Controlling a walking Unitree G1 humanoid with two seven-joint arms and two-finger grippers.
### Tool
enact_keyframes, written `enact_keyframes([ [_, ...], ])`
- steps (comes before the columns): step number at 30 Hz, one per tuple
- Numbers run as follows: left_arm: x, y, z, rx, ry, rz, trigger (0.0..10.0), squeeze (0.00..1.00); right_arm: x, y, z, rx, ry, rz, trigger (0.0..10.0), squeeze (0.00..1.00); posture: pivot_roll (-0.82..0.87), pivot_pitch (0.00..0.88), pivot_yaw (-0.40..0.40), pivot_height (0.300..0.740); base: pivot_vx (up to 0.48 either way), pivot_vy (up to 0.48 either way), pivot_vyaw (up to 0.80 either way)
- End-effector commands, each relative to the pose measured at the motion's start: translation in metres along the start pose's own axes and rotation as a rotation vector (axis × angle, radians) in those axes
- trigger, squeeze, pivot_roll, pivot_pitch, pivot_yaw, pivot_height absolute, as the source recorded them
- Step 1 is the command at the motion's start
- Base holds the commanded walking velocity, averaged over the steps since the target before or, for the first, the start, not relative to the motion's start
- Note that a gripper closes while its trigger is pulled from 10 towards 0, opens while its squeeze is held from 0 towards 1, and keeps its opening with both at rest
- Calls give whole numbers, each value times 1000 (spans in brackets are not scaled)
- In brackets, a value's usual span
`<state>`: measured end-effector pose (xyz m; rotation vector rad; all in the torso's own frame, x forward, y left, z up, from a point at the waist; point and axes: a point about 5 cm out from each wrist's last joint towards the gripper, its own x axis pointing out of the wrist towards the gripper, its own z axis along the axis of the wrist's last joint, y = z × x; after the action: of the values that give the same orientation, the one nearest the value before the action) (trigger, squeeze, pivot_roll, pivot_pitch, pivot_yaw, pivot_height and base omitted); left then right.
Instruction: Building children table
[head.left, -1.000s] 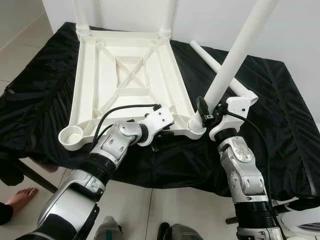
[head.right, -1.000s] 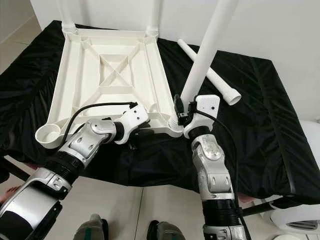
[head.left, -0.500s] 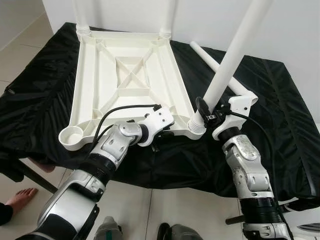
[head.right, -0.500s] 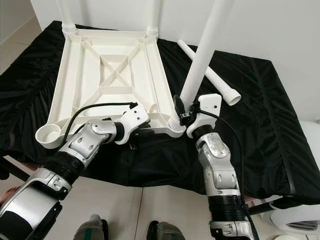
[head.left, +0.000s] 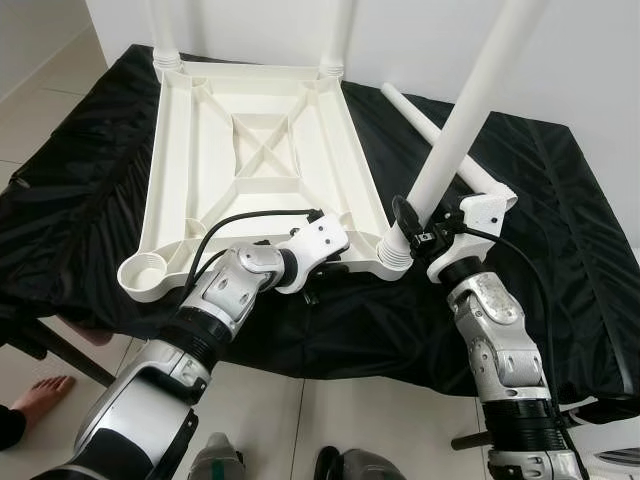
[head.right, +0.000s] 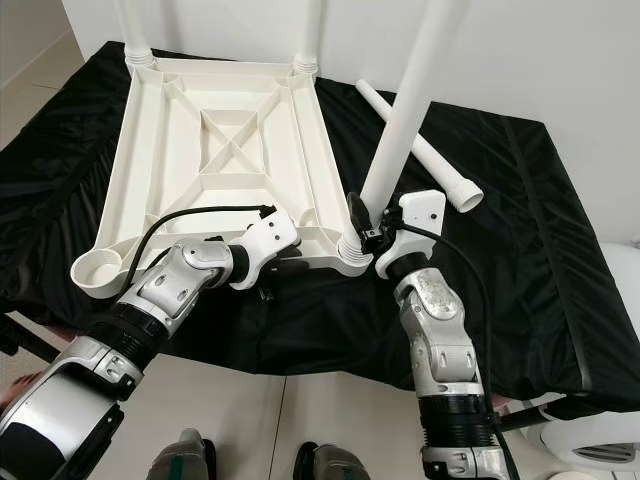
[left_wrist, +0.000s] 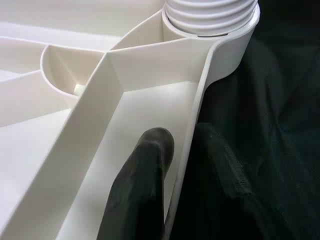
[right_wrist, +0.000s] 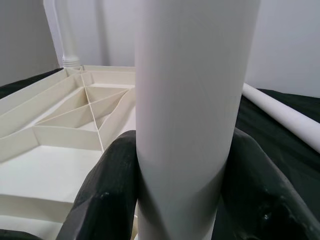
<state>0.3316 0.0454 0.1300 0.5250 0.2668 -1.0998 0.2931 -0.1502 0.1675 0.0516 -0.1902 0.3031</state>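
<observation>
1. In the left eye view, a white table top (head.left: 255, 160) is seen lying upside down on a black cloth (head.left: 540, 210). The left gripper (head.left: 335, 265) is placed at the near edge of the table top. The right gripper (head.left: 412, 228) is closed around a white leg (head.left: 470, 105), low on it. Just below that gripper, the leg goes into the near corner socket (head.left: 394, 256). A loose leg (head.left: 425, 122) is seen lying on the cloth behind the right gripper.

2. In the right eye view, two more legs (head.right: 310, 30) are seen standing at the far corners, well away from both grippers. The other near corner socket (head.right: 88, 270) is empty.

3. In the left wrist view, the thin rim (left_wrist: 192, 135) of the table top is pinched between the two black fingers (left_wrist: 145, 185). The screwed end of the leg (left_wrist: 212, 15) is seen just past the fingertips.

4. In the right wrist view, the leg (right_wrist: 192, 100) is squeezed between the two fingers (right_wrist: 107, 195), one on each side. The table top (right_wrist: 65, 125) is seen beyond them.
</observation>
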Motion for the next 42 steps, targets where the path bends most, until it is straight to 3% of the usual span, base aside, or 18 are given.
enact_keyframes([
  [1, 0, -4, -5, 3, 26, -54, 10000, 0, -9, 2, -26, 49, 121, -13, 10000, 0, 40, 80, -85, 740, 0, 0, 0],
  [12, 0, -3, -4, 5, 27, -54, 10000, 0, -9, 1, -23, 43, 110, -41, 10000, 0, 39, 84, -85, 740, 0, 0, 0],
  [30, -2, -2, -5, -3, 28, -48, 10000, 0, -11, 7, -17, 17, 67, -269, 10000, 0, 44, 97, -88, 740, 0, 0, 0],
  [42, -2, -1, -3, 0, 29, -48, 10000, 0, -12, 15, -16, 9, 65, -334, 10000, 0, 46, 104, -85, 740, 0, 0, 0],
])
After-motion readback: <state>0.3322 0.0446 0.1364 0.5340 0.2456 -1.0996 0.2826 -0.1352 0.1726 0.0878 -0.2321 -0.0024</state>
